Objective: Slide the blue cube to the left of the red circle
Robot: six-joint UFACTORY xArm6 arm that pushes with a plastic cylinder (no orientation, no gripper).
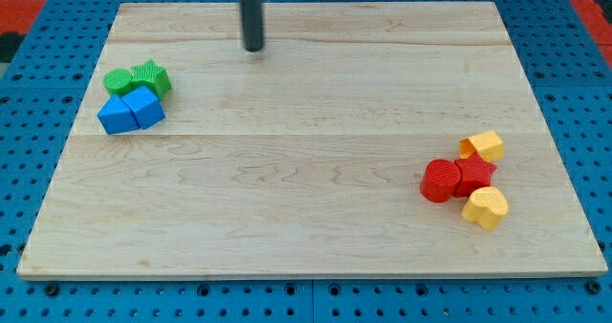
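Note:
My tip (pixel 252 49) rests on the wooden board near the view's top, left of centre. The blue cube (pixel 117 116) lies at the view's left, touching a second blue block (pixel 145 106) on its left. The red circle (pixel 441 181) lies at the view's right, far from the blue cube. My tip is up and to the right of the blue blocks, well apart from them.
A green circle (pixel 120 80) and a green star (pixel 151 75) touch the blue blocks from above. A red star (pixel 474 175), a yellow hexagon block (pixel 486 145) and a yellow heart (pixel 486 207) cluster beside the red circle. The board's edge (pixel 306 277) runs along the view's bottom.

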